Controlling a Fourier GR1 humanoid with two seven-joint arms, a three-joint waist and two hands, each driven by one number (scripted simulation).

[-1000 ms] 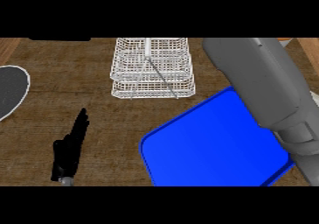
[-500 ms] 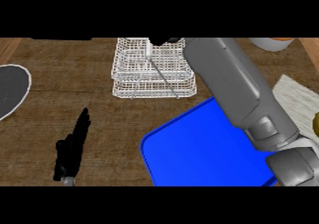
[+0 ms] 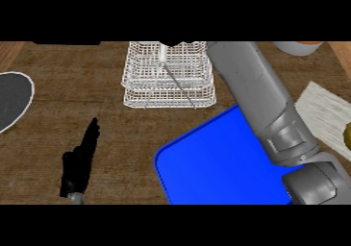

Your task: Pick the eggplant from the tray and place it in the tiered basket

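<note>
With the blue tray [image 3: 220, 168] bare of any eggplant, the pick looked done and the placing under way: the right forearm [image 3: 259, 101] reached to the white tiered basket [image 3: 167, 77], its hand and the eggplant hidden, while beside the tray the left hand [image 3: 80, 161] rested open.

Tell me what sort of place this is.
Probably a kitchen counter: a brown wood-grain countertop carries a white wire tiered basket, a blue plastic tray and a dark round plate. A yellow fruit on a pale cloth at the right edge also suggests food preparation.
</note>
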